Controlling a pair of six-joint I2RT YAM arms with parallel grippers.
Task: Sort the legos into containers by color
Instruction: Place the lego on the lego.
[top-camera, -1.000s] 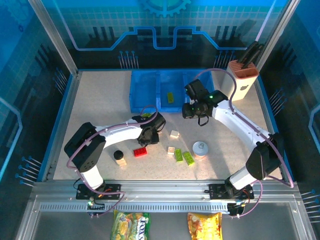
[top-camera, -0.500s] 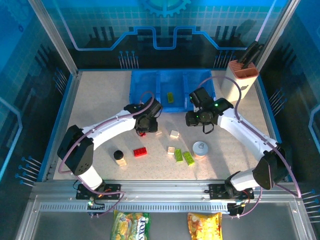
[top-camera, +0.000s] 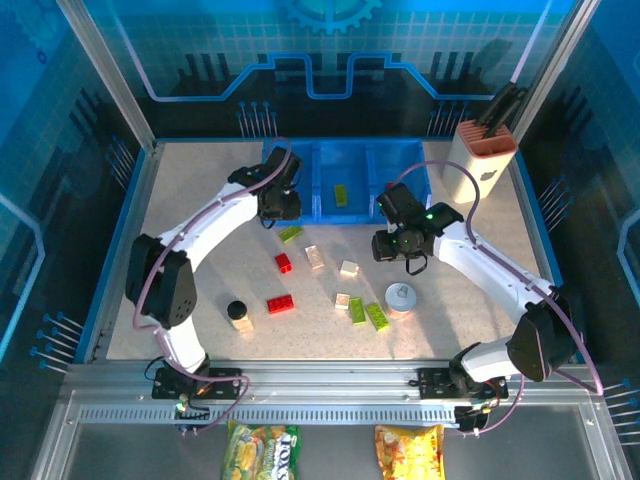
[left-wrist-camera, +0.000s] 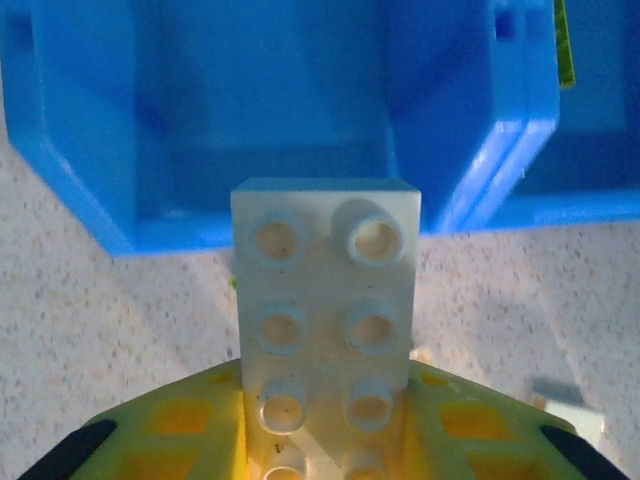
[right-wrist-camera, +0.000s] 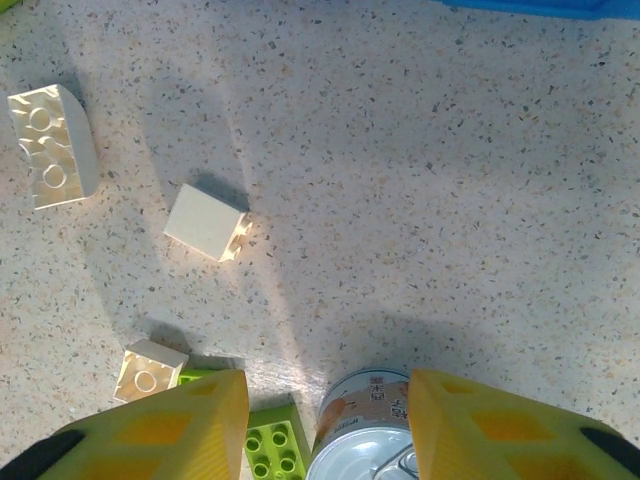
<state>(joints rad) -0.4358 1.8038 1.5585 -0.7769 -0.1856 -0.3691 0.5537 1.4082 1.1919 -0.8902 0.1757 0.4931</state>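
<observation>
A white brick (left-wrist-camera: 325, 300) sits in the left jaws, which are clamped on its near end. Its studs face the wrist camera and most of its length juts toward the left compartment (left-wrist-camera: 270, 110) of the blue tray (top-camera: 300, 185), at 12 o'clock on the surface (top-camera: 200, 250). The brick hangs at about 11 o'clock, right at the tray's near wall. One lime green brick (top-camera: 341, 195) lies in the middle compartment. Toward 3 o'clock, the right jaws stand partly open with nothing between them, hovering above bare table just beyond a silver-topped can (right-wrist-camera: 365, 435). Other legos lie scattered from the centre toward 6 o'clock, among them a red brick (top-camera: 284, 263), a cream brick (top-camera: 315, 257) and a green brick (top-camera: 377, 316).

These bricks look light, rigid and hard to damage, but their smooth flat sides are probably slippery. The surest hold is likely across the two long sides at mid-length. Gripped by one end, as here, the brick could pivot.
</observation>
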